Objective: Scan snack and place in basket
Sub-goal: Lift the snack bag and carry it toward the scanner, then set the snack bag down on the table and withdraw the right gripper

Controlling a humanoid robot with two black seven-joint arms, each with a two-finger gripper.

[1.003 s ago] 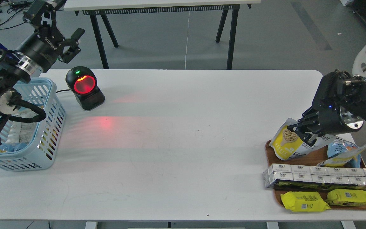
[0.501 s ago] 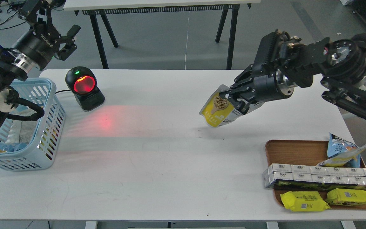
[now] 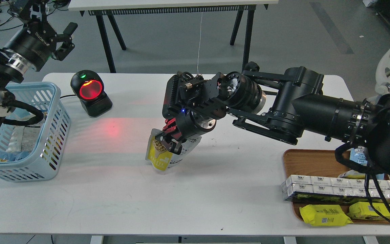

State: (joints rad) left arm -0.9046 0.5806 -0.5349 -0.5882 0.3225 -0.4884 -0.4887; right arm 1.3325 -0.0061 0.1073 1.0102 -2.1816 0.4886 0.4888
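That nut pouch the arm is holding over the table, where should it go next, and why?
Probably a little further left, turned toward the scanner. The right gripper holds the snack at mid-table, short of the red glow on the table. The basket likely comes after the scan.

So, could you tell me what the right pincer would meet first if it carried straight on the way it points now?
The right pincer points down and leftward, shut on the snack. Going on, the pouch's bottom would likely meet the white table first; whether it already touches is unclear.
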